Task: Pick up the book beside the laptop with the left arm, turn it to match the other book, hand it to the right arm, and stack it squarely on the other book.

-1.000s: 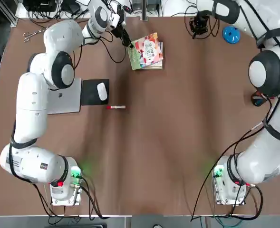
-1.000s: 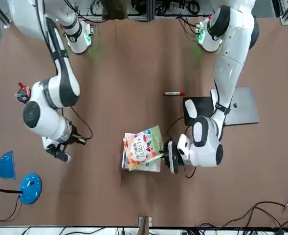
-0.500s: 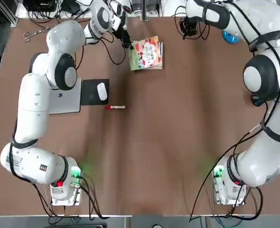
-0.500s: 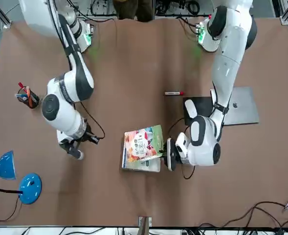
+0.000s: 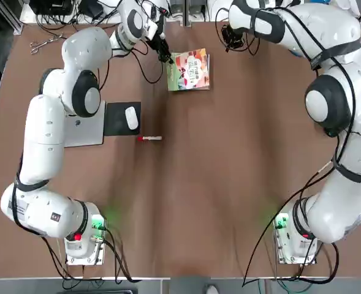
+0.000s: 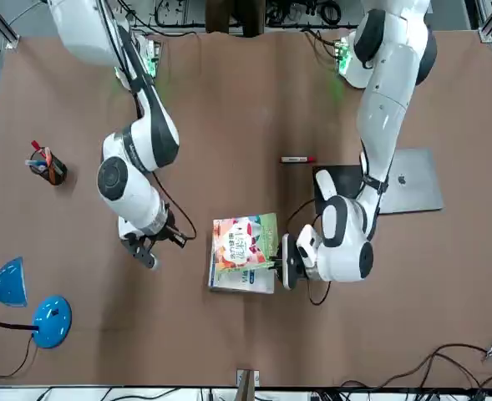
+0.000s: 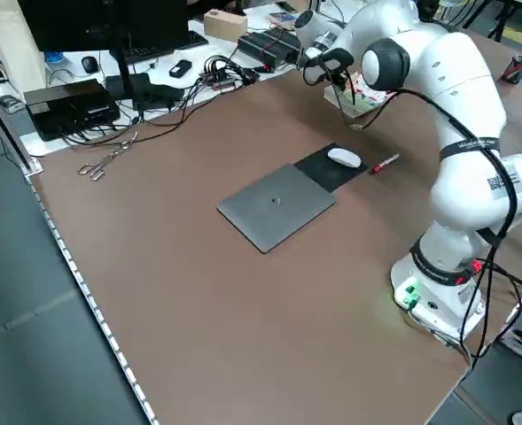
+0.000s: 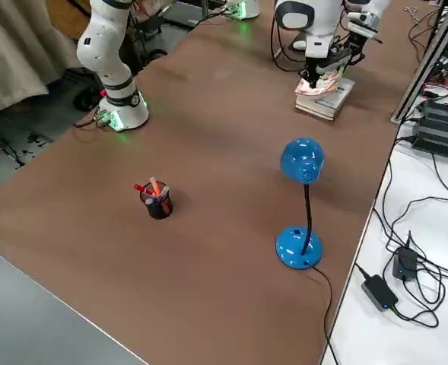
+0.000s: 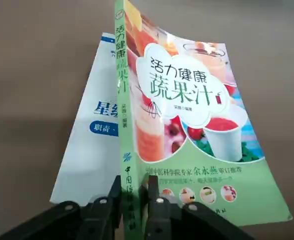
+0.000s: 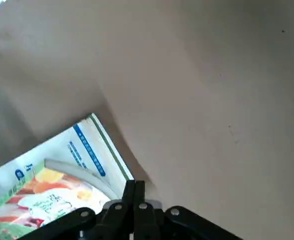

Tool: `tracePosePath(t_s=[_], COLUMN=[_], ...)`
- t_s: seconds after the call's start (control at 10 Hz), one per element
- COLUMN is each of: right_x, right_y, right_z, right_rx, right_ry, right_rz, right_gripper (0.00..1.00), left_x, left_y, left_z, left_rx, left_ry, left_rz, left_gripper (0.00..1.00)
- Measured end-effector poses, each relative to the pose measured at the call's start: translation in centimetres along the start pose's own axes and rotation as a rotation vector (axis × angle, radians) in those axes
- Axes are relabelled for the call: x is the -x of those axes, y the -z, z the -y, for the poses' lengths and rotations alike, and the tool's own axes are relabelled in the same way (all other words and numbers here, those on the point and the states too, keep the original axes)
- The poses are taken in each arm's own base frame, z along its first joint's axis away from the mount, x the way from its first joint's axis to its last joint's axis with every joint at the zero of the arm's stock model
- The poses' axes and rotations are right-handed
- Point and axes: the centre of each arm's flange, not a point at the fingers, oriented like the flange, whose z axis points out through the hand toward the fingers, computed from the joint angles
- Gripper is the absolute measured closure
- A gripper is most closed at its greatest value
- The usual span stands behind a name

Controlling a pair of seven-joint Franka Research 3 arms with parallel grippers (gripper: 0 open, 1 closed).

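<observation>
Now laying the thin book on the white one, with the left gripper alone, by my reading. Thin paperback with green, red and pink illustrated cover (image 9: 186,115): upper middle of the top view, over the thicker white-covered book with blue lettering (image 9: 89,145), the white one showing out from under it. Left arm's black two-finger gripper (image 9: 134,200), at the top view's upper middle, is clamped on the thin book's spine edge. Right arm's black gripper (image 6: 151,247), left of the books in the front view, has its jaws closed together, nothing between them. White jointed left arm (image 5: 43,128) reaches up the top view's left side. Next, I judge: left gripper must set the thin book down on the white one and let go; then square the edges. Soft cover may flex; a crooked pinch would leave the stack skewed.
</observation>
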Motion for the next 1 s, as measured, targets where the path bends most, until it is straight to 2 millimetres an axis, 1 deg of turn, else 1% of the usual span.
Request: tracePosePath(t_s=[0.1,0.2,0.4,0.5,0.6,0.7,0.8,0.9,1.0], right_x=[-0.3,-0.4,-0.5,-0.6,-0.4,0.3,2.2,4.5,6.9], right_y=[0.0,0.2,0.3,0.4,0.4,0.3,0.1,-0.5,-1.4], right_z=[0.1,0.3,0.7,0.8,1.0,1.5,2.9,4.7,6.5], right_rx=[-0.011,-0.02,-0.028,-0.029,-0.031,-0.034,-0.041,-0.056,-0.081], right_ry=[-0.002,-0.002,-0.001,-0.002,-0.019,-0.048,-0.084,-0.127,-0.175], right_rz=[-0.011,-0.019,-0.025,-0.026,-0.025,-0.02,-0.015,-0.016,-0.021], right_gripper=[0.98,0.97,0.97,0.97,0.98,0.99,0.99,0.99,0.99], left_x=[-0.1,-0.1,-0.2,-0.4,-0.8,-2.0,-3.7,-5.0,-5.9], left_y=[0.0,0.2,0.5,1.0,1.9,4.1,7.2,10.2,12.6], left_z=[0.1,0.2,0.4,0.7,1.0,1.4,1.5,1.3,1.0], left_rx=[-0.008,-0.021,-0.037,-0.046,-0.068,-0.102,-0.139,-0.166,-0.178], left_ry=[-0.001,-0.002,-0.003,-0.002,-0.006,-0.012,0.003,0.025,0.056], left_rz=[-0.001,-0.002,-0.005,-0.012,-0.022,-0.034,-0.041,-0.028,0.001], left_gripper=[0.74,0.63,0.3,0.16,0.01,0.0,0.0,0.0,0.0])
